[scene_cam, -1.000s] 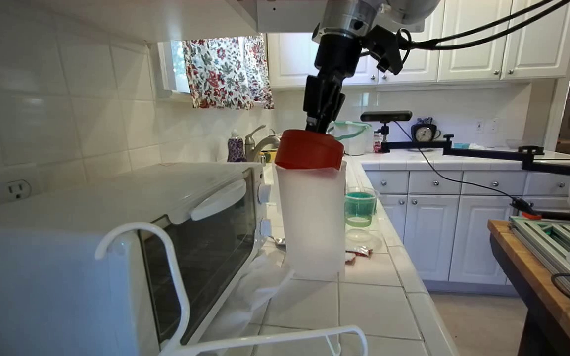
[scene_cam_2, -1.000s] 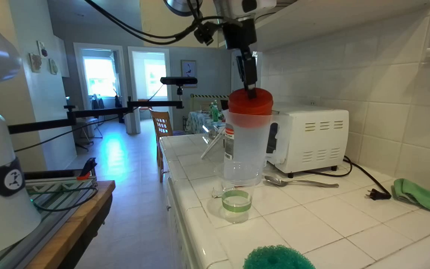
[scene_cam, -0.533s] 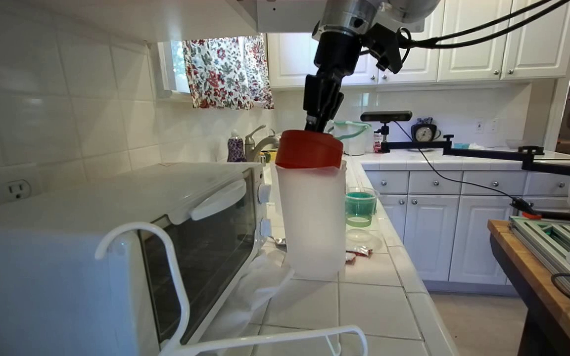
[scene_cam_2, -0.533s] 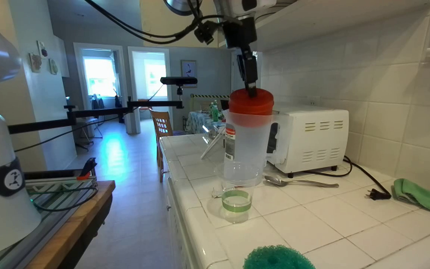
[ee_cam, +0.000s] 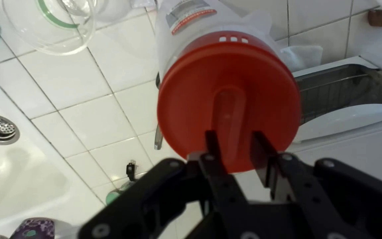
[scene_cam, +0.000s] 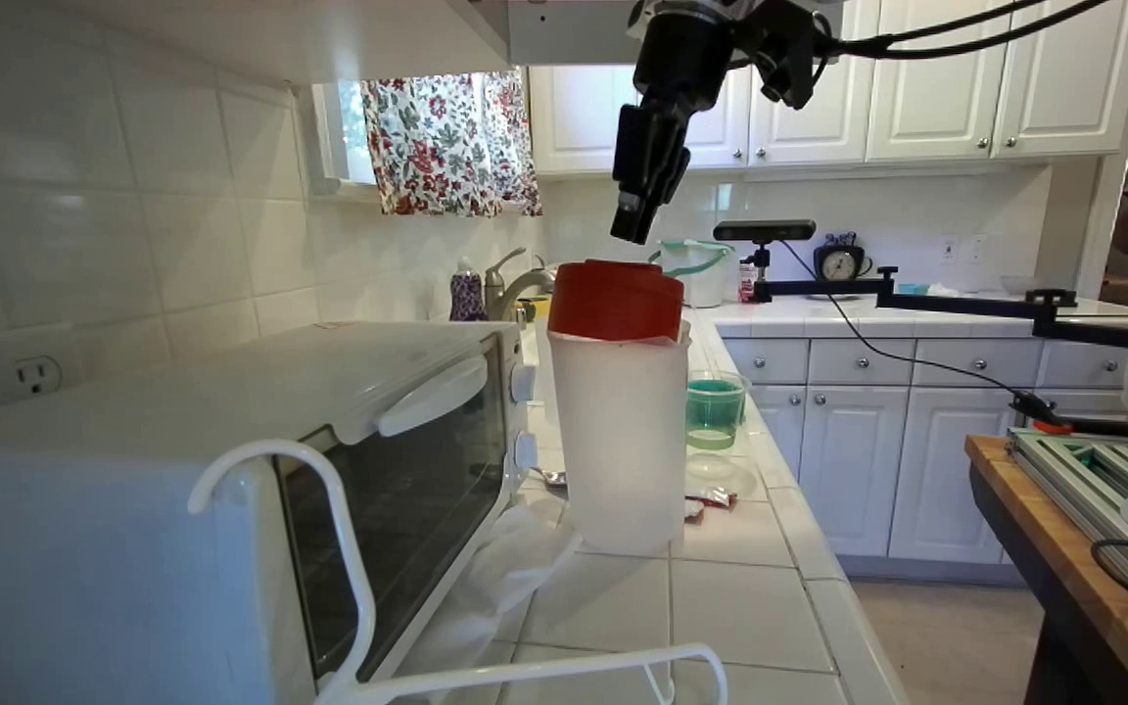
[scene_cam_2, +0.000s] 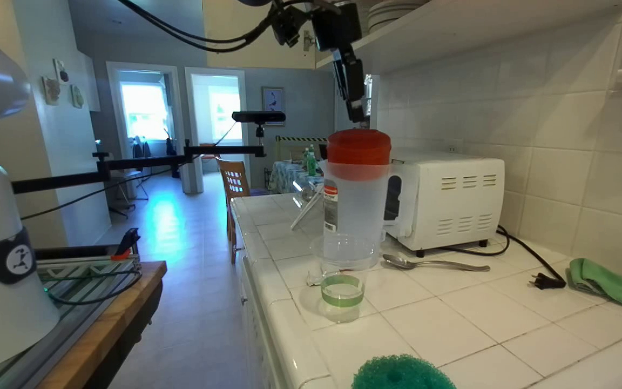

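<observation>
A red lid sits partly inside the mouth of a tall frosted pitcher, its upper part standing above the rim and tilting slightly. Through the pitcher wall the lid's lower red part shows. In the wrist view the lid has a raised bar in the middle of its top, and slots in its side. My gripper is part-way open, its two fingers apart with nothing held between them. In both exterior views the gripper hangs a short way above the lid, not touching it.
A white toaster oven stands close beside the pitcher. Near it lie a clear cup with a green band, a spoon and a green scrubber. A shelf overhangs the counter; a white rack stands in front.
My gripper has risen off the lid, which its fingertips were touching half a second ago. The lid has shifted slightly and sits a little more level; the pitcher has barely moved.
</observation>
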Tool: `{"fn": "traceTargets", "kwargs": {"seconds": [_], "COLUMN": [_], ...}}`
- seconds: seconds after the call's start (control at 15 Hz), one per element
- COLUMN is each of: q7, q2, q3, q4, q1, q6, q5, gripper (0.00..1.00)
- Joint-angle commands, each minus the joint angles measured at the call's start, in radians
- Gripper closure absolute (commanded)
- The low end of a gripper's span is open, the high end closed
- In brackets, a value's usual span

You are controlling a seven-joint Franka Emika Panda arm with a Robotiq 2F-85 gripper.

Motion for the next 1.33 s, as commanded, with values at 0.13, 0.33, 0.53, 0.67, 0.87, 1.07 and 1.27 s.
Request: {"fn": "traceTargets", "kwargs": {"seconds": [0.13, 0.33, 0.53, 0.67, 0.87, 1.07, 1.27], "q7": [-0.008, -0.011, -0.018, -0.014, -0.018, -0.020, -0.018], "q2": [-0.006, -0.002, 0.001, 0.010, 0.030, 0.056, 0.073], "q3": [0.006, 0.000, -0.002, -0.002, -0.005, -0.007, -0.007], "q4": [-0.007, -0.008, -0.009, -0.007, -0.005, -0.004, -0.004], "q1": [-0.007, -0.009, -0.010, -0.011, -0.010, -0.009, -0.008], "q6": [-0.038, -0.040, -0.032, -0.030, -0.018, 0.005, 0.023], "q5": [-0.046, -0.046, -0.038, -0.040, -0.029, -0.024, -0.025], "gripper": [0.92, 0.35, 0.14, 0.01, 0.00, 0.00, 0.28]}}
